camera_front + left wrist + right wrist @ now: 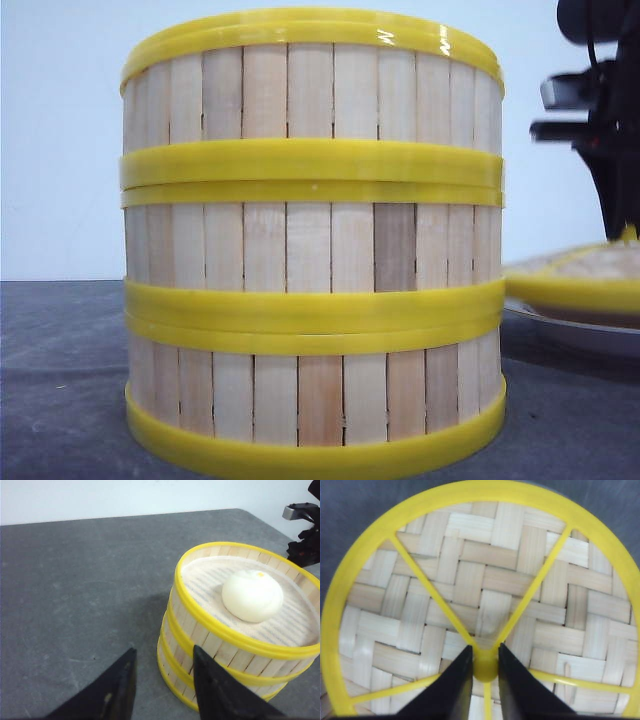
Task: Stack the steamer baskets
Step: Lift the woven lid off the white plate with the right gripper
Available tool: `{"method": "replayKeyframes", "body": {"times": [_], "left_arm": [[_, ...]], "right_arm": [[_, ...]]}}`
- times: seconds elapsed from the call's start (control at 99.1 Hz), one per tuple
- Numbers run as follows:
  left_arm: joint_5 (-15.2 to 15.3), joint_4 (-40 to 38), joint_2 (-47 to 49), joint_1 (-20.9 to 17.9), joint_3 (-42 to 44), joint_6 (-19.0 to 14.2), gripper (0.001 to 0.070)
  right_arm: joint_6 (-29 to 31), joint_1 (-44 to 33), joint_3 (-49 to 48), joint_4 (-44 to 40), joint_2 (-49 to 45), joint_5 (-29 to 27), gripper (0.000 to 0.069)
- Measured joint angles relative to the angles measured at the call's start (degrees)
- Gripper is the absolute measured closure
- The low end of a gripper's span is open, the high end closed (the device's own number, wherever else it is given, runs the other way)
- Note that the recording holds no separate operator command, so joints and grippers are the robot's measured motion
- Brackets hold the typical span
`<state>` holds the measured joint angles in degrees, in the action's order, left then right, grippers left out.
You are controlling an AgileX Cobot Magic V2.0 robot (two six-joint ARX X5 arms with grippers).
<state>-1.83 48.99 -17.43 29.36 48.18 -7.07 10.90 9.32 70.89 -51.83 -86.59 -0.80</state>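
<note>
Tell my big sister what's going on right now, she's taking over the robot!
Left claw: open, holding nothing, next to the stack.
Right claw: shut on the lid's knob, right over the woven lid.
Steamer baskets: all three stacked, rims lined up. A white bun sits in the top one, uncovered.
The lid rests on a plate to the stack's right.
Done: stacking.
Left: probably lifting the lid onto the top basket.

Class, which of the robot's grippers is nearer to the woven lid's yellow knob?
Right. The right gripper has its fingers on either side of the yellow knob. The left gripper is beside the steamer baskets, away from the lid.
</note>
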Motion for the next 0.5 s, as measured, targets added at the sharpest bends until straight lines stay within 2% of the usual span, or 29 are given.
{"method": "replayKeyframes", "body": {"times": [0.353, 0.504], "left_arm": [[0.0, -0.3, 0.0, 0.0, 0.0, 0.0, 0.0509], [0.0, -0.3, 0.0, 0.0, 0.0, 0.0, 0.0509]], "right_arm": [[-4.7, 0.6, 20.0, -13.7, 3.6, 0.1, 0.0634], [-5.9, 2.6, 29.8, -18.9, 5.4, 3.5, 0.0634]]}}
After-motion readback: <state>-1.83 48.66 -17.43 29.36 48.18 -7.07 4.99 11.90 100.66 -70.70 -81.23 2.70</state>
